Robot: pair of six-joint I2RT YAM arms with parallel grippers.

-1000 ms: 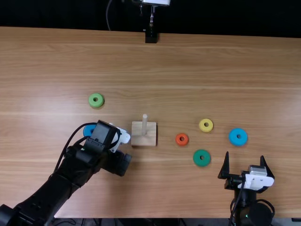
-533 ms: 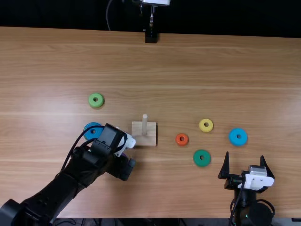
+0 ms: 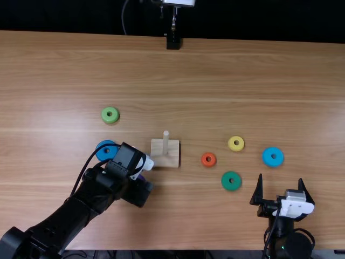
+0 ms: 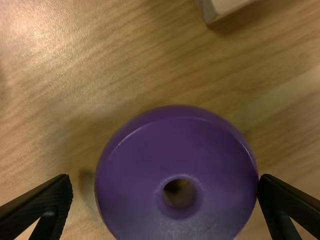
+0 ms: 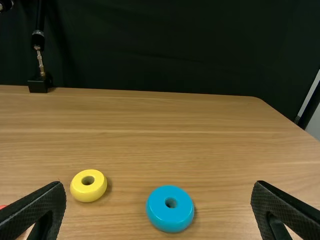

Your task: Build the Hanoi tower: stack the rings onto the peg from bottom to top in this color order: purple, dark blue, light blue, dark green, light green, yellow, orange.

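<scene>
"Starting at the far left of the desk (image 3: pixel 215 81): any progress?"

"None. Only a blue ring (image 3: pixel 112 152), probably the dark one, partly covered by the left arm (image 3: pixel 116 175), with a light green ring (image 3: pixel 105 118) farther out. Both to be stacked."

"Moving right, to the left jaws?"

"Wide, with the purple ring (image 4: pixel 135 180) between. Apart from one finger, touching the other or nearly so (hard to say which). Probably lining up for a grip, so at the first step, by my guess."

"And on the peg (image 3: pixel 166 143)?"

"Nothing. Bare above its wooden base (image 3: pixel 158 161), just beyond the purple ring. Zero out of seven."

"Farther right?"

"More waiting: orange ring (image 3: pixel 204 162) nearest the peg, then dark green ring (image 3: pixel 227 185), yellow ring (image 3: pixel 232 146) and light blue ring (image 3: pixel 268 161). All loose on the desk, well apart from the peg."

"Right jaws?"

"Wide too, and empty, on the near side of the light blue ring."

"Left to do, then?"

"Everything: purple first, then dark blue, light blue, dark green, light green, yellow, and finally orange."
</scene>
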